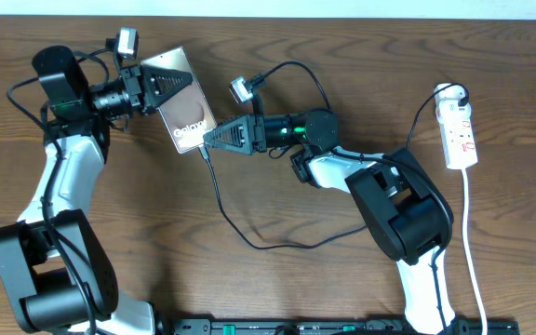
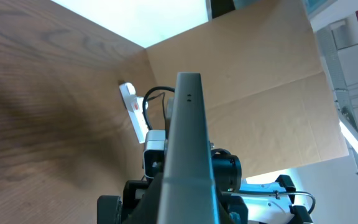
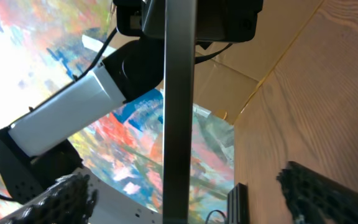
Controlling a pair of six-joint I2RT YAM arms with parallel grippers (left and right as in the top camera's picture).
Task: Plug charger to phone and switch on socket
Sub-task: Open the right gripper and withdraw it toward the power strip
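Left tool: clamped on phone.
Right tool: fingers apart, at phone's edge.
Charger: trailing from there over counter.
Socket: far right.

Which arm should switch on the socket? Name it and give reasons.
Right, probably. The socket lies on its side, and the right claw looks open. The left claw grips the phone far across the table.
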